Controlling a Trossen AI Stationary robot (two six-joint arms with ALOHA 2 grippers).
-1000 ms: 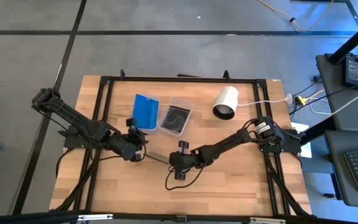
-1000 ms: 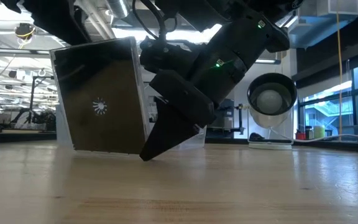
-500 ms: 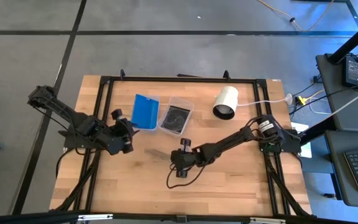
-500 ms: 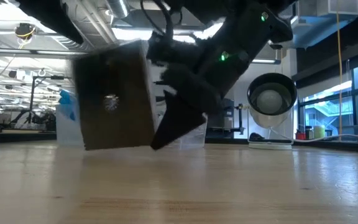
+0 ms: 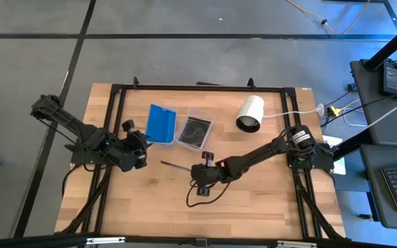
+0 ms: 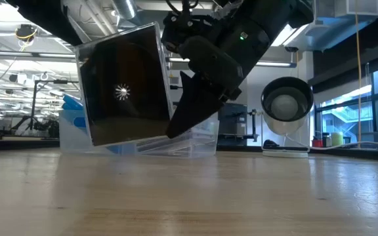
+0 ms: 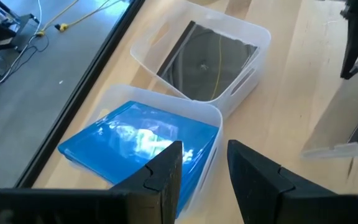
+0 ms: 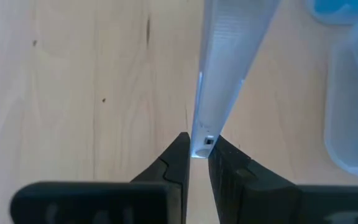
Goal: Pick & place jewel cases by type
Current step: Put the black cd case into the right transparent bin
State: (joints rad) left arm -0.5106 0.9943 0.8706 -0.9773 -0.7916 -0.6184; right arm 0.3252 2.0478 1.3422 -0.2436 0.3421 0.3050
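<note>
A dark jewel case (image 6: 126,85) stands on edge in my right gripper (image 5: 197,171), in the middle of the table; from above it is a thin line (image 5: 176,166). My left gripper (image 7: 204,168) is open and touches nothing, just left of the two clear tubs. The nearer tub holds a translucent blue case (image 7: 142,143) leaning tilted. The other tub holds a dark case with a disc (image 7: 207,59), lying flat. The other cases are hidden. My right gripper pinches the dark case between its two fingers at the case's right-hand edge (image 8: 199,144), low on that edge. The fingers (image 6: 195,108) slant down from the table's right. The case is lifted clear of the table, on edge and tilted.
The tub with the blue case (image 5: 160,124) and the tub with the dark case (image 5: 195,131) sit side by side toward the far edge. A white cylinder with a dark end (image 5: 250,114) lies to their right. Bare wood (image 5: 253,207) spreads along the near side.
My left gripper has drawn back from the dark case toward the table's left and far side, beside the blue tub. My right gripper has risen with the case: its lower edge, which stood on the table, now hangs clear, and the case has tipped a little.
</note>
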